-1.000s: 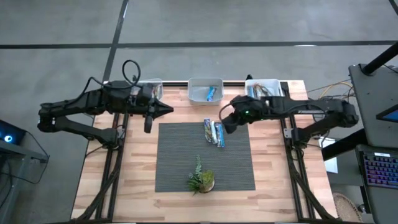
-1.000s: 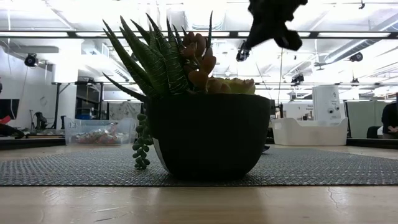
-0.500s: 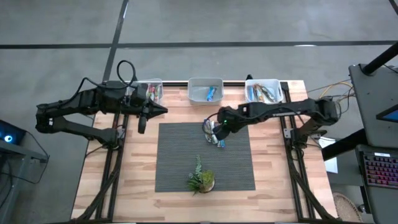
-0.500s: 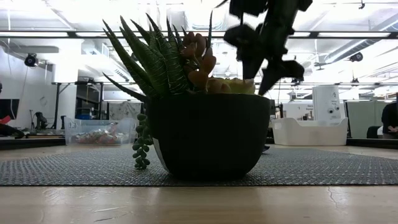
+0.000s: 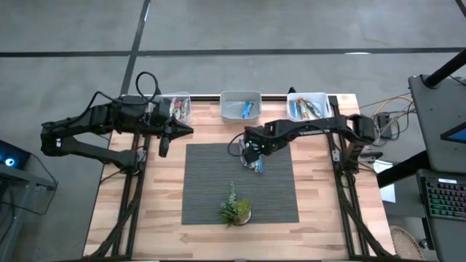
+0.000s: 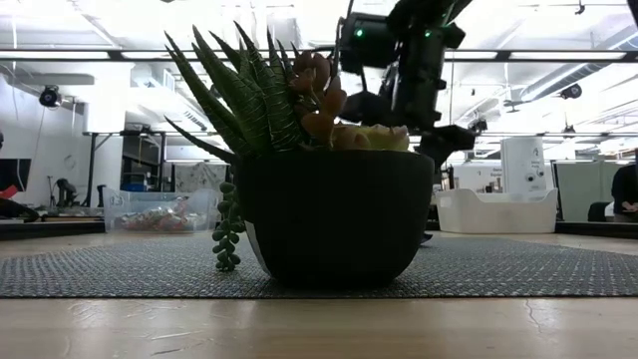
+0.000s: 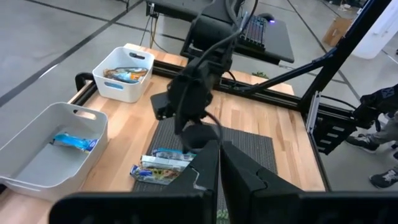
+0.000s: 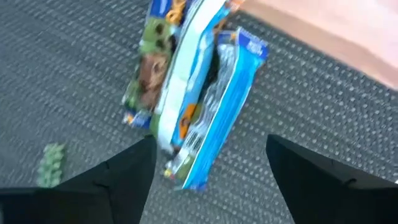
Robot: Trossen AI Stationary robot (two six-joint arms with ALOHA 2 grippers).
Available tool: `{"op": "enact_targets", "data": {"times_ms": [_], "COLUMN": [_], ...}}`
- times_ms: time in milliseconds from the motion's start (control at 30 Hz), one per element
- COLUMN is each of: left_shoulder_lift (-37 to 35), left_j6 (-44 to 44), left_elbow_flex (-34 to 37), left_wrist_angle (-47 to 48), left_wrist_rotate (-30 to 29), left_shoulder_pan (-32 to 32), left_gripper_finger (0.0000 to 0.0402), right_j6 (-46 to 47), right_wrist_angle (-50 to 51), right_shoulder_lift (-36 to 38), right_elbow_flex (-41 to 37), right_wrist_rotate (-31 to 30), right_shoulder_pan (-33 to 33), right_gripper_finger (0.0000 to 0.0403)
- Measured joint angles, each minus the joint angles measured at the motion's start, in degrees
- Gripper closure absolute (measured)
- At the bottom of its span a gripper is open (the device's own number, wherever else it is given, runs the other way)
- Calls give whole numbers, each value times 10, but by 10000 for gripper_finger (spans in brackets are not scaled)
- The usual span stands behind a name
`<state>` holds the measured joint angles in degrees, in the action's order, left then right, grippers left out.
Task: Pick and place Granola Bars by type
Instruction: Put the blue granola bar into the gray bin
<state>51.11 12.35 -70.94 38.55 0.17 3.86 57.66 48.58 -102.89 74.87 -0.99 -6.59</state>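
Overhead and wrist views of the table point(image 5: 167, 211) with a grey mat point(image 5: 211, 182) at its centre. The right arm point(image 5: 313, 129), which a second ago was already over the mat by the loose bars, has now come down lower there; its gripper point(image 5: 251, 151), shut a second ago, has spread its fingers point(image 8: 112, 180) wide and hangs directly over the loose bars point(image 5: 253, 157), one finger to each side and nothing held. The left arm point(image 5: 95, 131) has pulled back slightly toward the table's left edge, with its gripper point(image 5: 173, 132) closed and empty beside the left bin point(image 5: 175, 106). Three bins stand along the far edge: the left one holds reddish bars, the middle bin point(image 5: 241, 105) a single blue bar point(image 5: 247, 109), the right one several mixed bars. On the mat the loose bars lie together, touching, a blue-wrapped one point(image 8: 214, 124) against white-and-blue and green-printed ones point(image 8: 149, 74), unmoved since the earlier frame. The plant point(image 5: 236, 209) sits near the mat's front edge, well apart from them.
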Motion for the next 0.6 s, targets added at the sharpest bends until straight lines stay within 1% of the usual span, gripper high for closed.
{"op": "enact_targets", "data": {"times_ms": [233, 600], "left_shoulder_lift": [0, 1], "left_j6": [9, 13], "left_elbow_flex": [0, 0], "left_wrist_angle": [3, 11], "left_wrist_rotate": [0, 0], "left_shoulder_pan": [0, 0], "left_gripper_finger": [402, 402], "right_j6": [-10, -25], "right_wrist_angle": [22, 22], "right_shoulder_lift": [-38, -67], "right_elbow_flex": [24, 25], "right_wrist_rotate": [-2, 2], "right_shoulder_pan": [-24, -36], "right_gripper_finger": [126, 138]}}
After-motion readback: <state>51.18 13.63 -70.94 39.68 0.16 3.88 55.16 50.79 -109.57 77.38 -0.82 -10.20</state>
